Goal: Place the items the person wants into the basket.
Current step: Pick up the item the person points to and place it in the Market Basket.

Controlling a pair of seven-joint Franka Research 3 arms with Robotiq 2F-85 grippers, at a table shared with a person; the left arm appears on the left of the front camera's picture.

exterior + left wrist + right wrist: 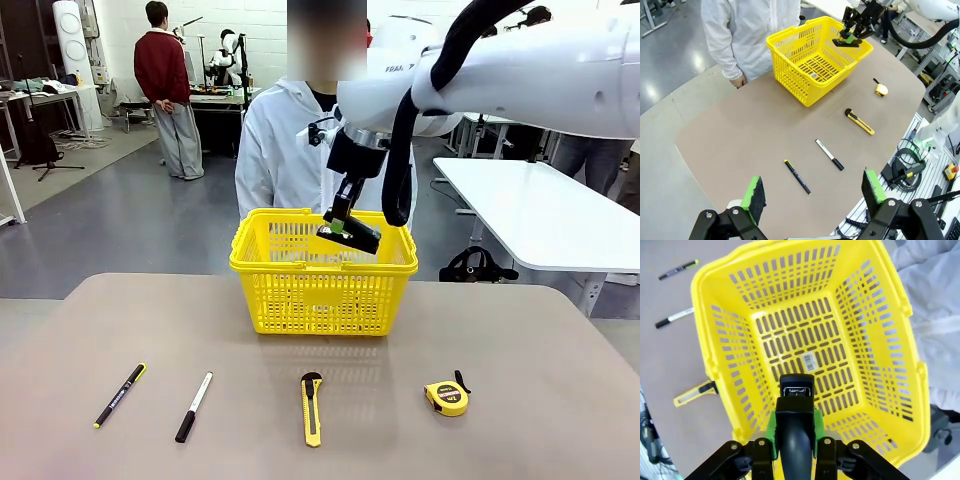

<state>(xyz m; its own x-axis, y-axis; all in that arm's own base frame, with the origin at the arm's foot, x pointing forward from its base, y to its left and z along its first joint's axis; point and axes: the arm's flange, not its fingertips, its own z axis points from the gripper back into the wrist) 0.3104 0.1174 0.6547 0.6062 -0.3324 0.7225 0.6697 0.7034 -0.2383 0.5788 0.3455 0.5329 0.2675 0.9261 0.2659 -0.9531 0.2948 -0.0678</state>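
Indistinct black object (796,390) in right gripper (795,434)

This is a robotics lab set in an open, workshop-like hall. A white Franka arm (540,70) trailing a thick black cable hose reaches over a brown table (560,440). Beside that table lie coiled cables (905,167) and a red emergency-stop button (950,170) on a yellow box. Around it are a bare grey floor (130,215), a white-painted block wall (262,20) and plain white tables (540,215). 1 person in a red top (163,68) stands at a cluttered workbench (215,98).
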